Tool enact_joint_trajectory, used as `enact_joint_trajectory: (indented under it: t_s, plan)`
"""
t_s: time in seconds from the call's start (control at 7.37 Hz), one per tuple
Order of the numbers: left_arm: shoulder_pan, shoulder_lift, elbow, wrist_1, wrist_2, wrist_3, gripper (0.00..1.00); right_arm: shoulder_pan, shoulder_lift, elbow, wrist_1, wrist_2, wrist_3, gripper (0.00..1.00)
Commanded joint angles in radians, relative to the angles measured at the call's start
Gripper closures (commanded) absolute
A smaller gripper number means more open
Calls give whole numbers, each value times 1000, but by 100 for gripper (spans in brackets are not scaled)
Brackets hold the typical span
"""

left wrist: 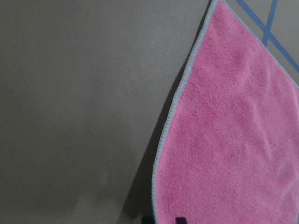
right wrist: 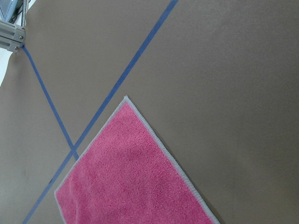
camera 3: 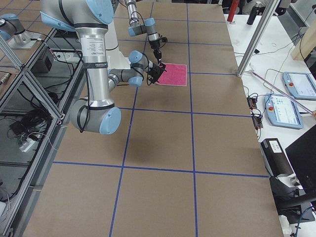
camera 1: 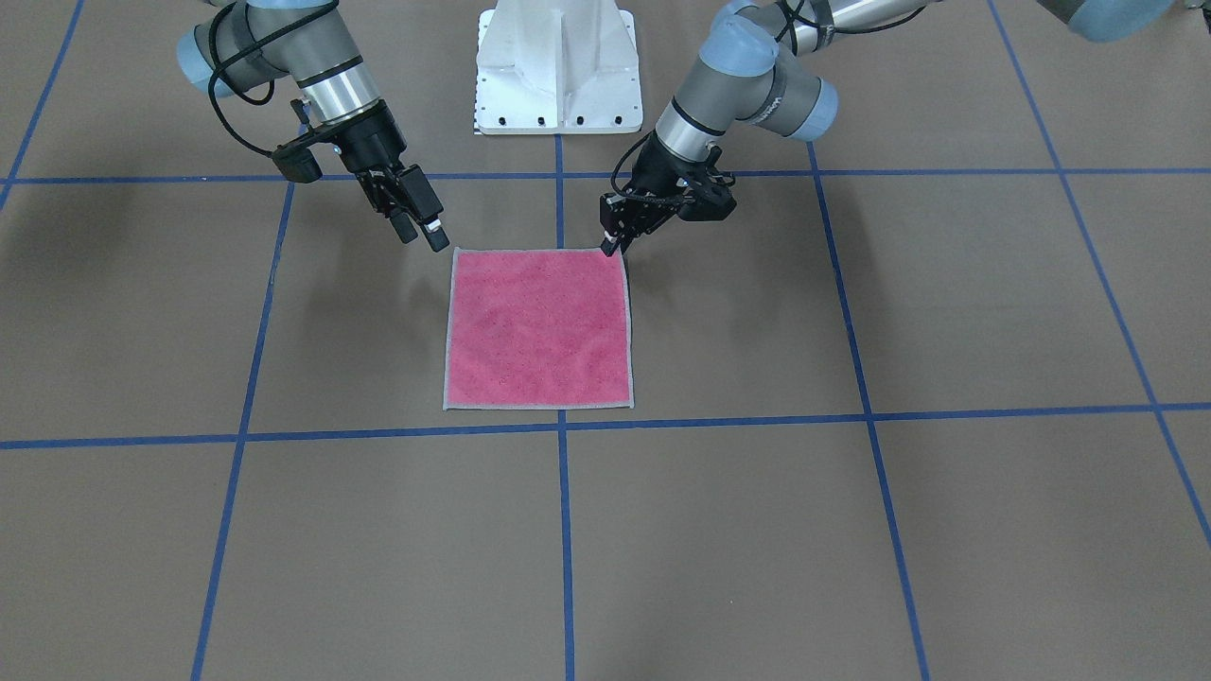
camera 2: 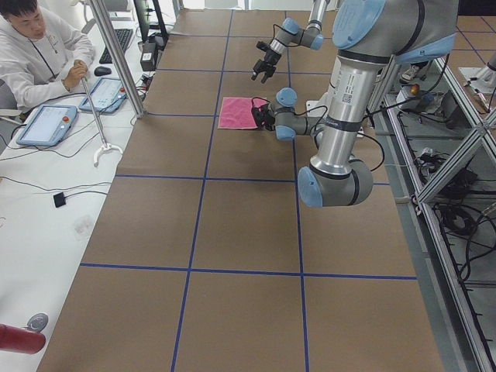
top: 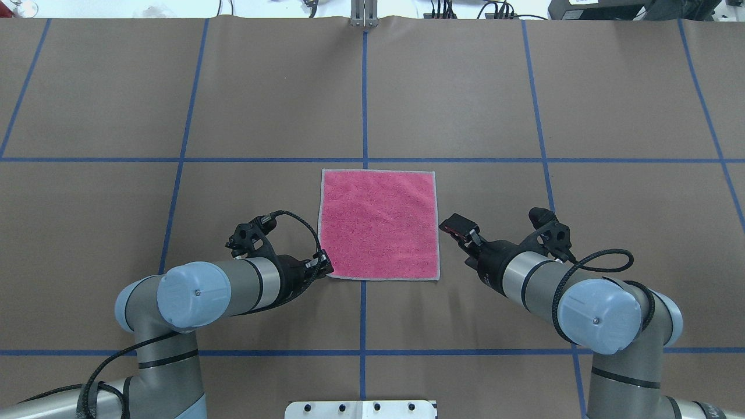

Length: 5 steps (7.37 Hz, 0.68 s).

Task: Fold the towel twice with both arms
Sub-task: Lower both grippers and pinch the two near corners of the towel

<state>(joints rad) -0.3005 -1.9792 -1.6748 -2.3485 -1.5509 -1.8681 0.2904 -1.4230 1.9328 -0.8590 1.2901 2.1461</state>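
The towel (camera 1: 539, 326) lies flat on the brown table, pink face up with light grey edging; it also shows in the overhead view (top: 378, 224). My left gripper (camera 1: 611, 248) is at the towel's corner nearest the robot on its left side (top: 324, 266), with its fingers still closing on that corner. In the left wrist view the towel edge (left wrist: 161, 140) is slightly raised, with a shadow under it. My right gripper (camera 1: 422, 232) is open and empty. It hovers above the table just outside the towel's other near corner (top: 457, 227). The right wrist view shows the towel (right wrist: 131, 177) lying flat.
The white bolted pedestal (camera 1: 558, 66) stands behind the towel at the robot's base. Blue tape lines (camera 1: 563, 530) grid the table. An operator (camera 2: 35, 46) sits at a side desk with tablets, beside a metal post (camera 2: 116, 54).
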Motion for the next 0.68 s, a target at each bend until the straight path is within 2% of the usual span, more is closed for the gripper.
enact_joint_trajectory:
  t_s: [0.0, 0.27, 0.54]
  plan:
    - [0, -3, -3, 5, 2, 0, 100, -11, -2, -1, 0, -17, -2, 1]
    - [-3, -1, -3, 5, 2, 0, 100, -43, 7, -15, -8, -52, 1, 6]
    - [-3, -3, -5, 5, 6, 1, 100, -82, 12, -73, -15, -57, 38, 31]
